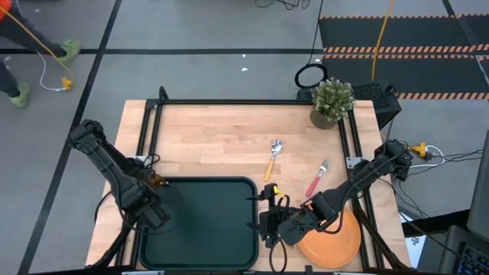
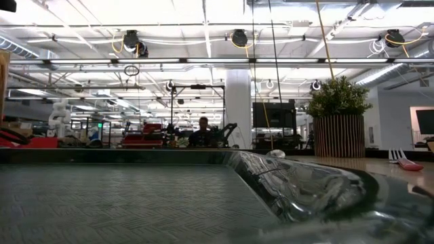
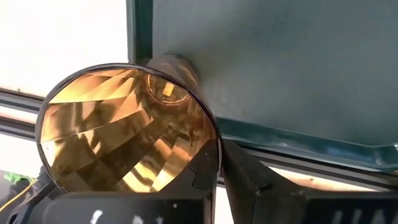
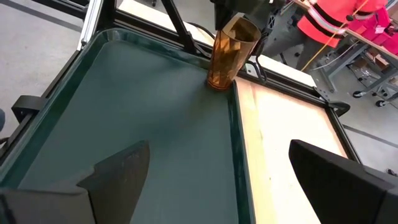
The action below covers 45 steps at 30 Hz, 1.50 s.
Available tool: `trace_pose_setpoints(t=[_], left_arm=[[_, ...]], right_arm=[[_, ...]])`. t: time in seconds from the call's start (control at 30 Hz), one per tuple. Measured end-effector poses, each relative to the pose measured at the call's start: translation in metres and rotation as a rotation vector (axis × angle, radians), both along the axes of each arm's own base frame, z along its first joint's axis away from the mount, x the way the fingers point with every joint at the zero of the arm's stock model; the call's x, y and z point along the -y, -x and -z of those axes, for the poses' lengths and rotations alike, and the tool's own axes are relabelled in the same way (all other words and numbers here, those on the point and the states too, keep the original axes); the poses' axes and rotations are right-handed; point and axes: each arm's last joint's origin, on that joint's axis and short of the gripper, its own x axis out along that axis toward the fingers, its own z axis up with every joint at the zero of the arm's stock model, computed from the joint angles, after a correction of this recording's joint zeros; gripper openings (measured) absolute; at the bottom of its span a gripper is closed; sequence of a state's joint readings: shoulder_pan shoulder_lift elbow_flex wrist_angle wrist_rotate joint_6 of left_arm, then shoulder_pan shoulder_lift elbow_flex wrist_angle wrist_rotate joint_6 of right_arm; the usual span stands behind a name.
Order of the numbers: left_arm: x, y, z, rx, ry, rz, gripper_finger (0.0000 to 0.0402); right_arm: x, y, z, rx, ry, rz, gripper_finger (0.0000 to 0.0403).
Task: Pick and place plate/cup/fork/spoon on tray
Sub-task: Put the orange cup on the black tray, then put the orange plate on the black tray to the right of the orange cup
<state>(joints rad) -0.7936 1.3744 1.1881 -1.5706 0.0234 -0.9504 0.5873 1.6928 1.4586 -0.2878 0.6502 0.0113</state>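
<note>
The amber cup (image 4: 229, 53) stands tilted in the far-left corner of the dark green tray (image 1: 206, 252). My left gripper (image 1: 157, 208) is shut on it, and the left wrist view looks straight into the cup's mouth (image 3: 124, 137). My right gripper (image 4: 217, 168) is open and empty over the tray's right part (image 1: 266, 223). The orange plate (image 1: 336, 243) lies on the table at the near right, partly under my right arm. The spoon (image 1: 273, 157) and the fork (image 1: 317, 179) lie flat on the wood, right of the tray. My left gripper holds the cup at its open rim (image 3: 210, 144). One dark finger (image 3: 245, 177) lies along the outside of the wall; the other is inside the cup's mouth. The cup leans, with its base (image 4: 217, 82) on the tray floor against the corner rim.
A potted plant (image 1: 332, 101) stands at the table's far right corner. A black frame (image 1: 244, 101) runs around the table. Bare wood lies between the tray and the far edge. A person shows in the room behind in the low view (image 2: 202, 130).
</note>
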Motion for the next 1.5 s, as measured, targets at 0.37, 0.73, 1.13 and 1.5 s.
trace_pose_setpoints(t=[0.37,0.73,1.13,1.5], left_arm=[[-0.004,0.001,-0.004,0.024,0.006,-0.006,0.0052],[-0.006,-0.005,-0.014,0.035,0.056,0.017,0.0127],[-0.018,-0.024,-0.049,0.242,0.012,0.148,0.0129],[-0.016,-0.05,-0.069,0.655,-0.27,0.388,0.0129]], right_arm=[[0.0,0.0,0.0,0.0,0.0,0.001,0.0377],[0.0,0.0,0.0,0.003,-0.004,0.002,0.0377],[0.0,-0.002,-0.002,0.025,-0.02,0.005,0.0377],[-0.003,0.011,0.014,-0.171,-0.316,0.054,0.0377]])
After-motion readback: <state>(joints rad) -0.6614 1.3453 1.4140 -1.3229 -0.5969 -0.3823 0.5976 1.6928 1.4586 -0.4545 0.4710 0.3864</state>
